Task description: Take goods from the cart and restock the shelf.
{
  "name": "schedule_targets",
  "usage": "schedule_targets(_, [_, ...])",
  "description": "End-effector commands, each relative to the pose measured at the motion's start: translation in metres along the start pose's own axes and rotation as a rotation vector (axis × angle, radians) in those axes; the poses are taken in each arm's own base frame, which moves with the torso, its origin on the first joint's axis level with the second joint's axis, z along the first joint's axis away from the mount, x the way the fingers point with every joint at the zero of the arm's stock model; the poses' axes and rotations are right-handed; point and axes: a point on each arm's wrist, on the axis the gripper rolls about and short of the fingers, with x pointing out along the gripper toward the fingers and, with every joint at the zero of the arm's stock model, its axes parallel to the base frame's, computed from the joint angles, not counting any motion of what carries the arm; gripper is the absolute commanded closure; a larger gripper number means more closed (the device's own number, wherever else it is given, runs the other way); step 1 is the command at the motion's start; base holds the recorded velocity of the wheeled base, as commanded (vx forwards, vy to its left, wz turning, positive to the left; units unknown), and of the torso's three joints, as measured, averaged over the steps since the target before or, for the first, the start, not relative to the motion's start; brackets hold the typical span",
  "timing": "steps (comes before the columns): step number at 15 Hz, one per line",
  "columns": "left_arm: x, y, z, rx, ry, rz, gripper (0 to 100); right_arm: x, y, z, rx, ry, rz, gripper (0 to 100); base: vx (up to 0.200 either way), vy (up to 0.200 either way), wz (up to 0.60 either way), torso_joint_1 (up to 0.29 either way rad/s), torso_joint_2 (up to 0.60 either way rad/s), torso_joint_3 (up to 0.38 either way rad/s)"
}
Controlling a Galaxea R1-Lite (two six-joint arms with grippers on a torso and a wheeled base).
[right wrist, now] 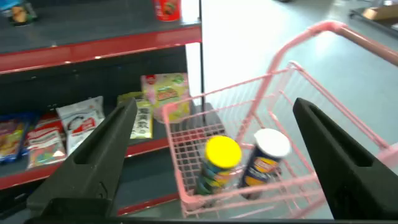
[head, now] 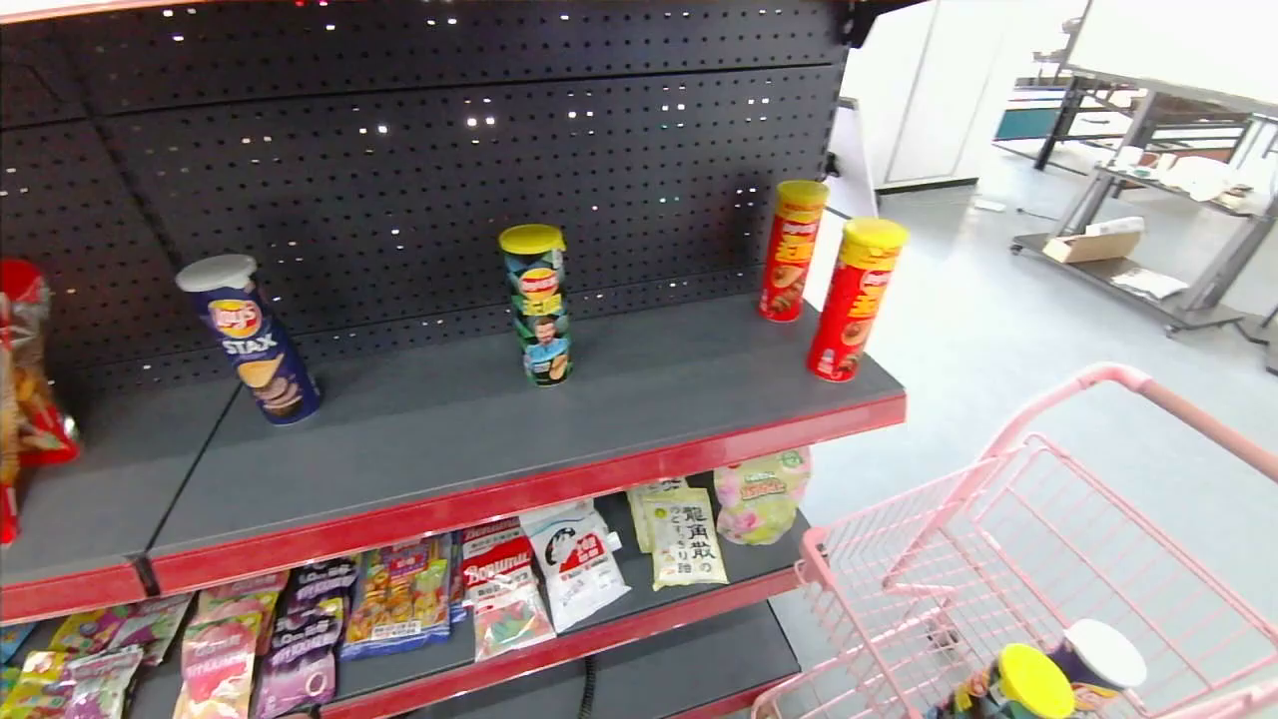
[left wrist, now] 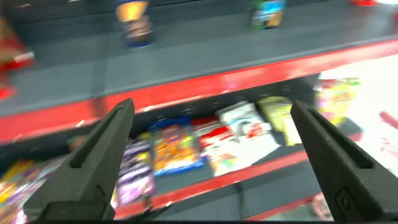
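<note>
A pink wire cart point(head: 998, 559) stands at the lower right with two chip cans upright in it: a yellow-lidded can point(head: 1033, 681) and a white-lidded can point(head: 1103, 654). In the right wrist view my right gripper point(right wrist: 214, 155) hangs open above and in front of the cart point(right wrist: 292, 124), over the yellow-lidded can point(right wrist: 221, 163) and the white-lidded can point(right wrist: 267, 160). My left gripper point(left wrist: 211, 158) is open and empty, facing the lower shelf's snack bags point(left wrist: 180, 146). On the grey shelf point(head: 479, 439) stand a blue can point(head: 250, 340), a green can point(head: 537, 305) and two red cans point(head: 792, 250) point(head: 856, 298).
The shelf has a red front edge point(head: 519, 494) and a black pegboard back point(head: 449, 170). Red snack bags point(head: 25, 379) sit at its far left. Bagged snacks point(head: 399, 599) fill the lower shelf. Open grey floor point(head: 998, 330) lies right of the shelf, with metal racks point(head: 1148, 260) beyond.
</note>
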Motion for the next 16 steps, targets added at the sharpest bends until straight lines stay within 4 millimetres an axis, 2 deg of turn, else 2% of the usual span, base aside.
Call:
schedule_targets(1, [0.0001, 0.0000, 0.0001, 0.000, 0.001, 0.000, 0, 0.0001, 0.0000, 0.0000, 0.000, 0.001, 0.000, 0, 0.000, 0.000, -0.60, 0.002, 0.00, 0.007])
schedule_targets(10, [0.0001, 0.0000, 0.0001, 0.000, 0.001, 0.000, 0, 0.0000, 0.0000, 0.0005, 0.000, 0.000, 0.000, 0, 0.000, 0.000, -0.60, 0.004, 0.00, 0.004])
schedule_targets(16, [0.0001, 0.0000, 0.0001, 0.000, 0.001, 0.000, 0, 0.0000, 0.0001, 0.0005, -0.009, 0.000, 0.013, 0, 0.000, 0.000, 0.00, 0.000, 0.00, 0.000])
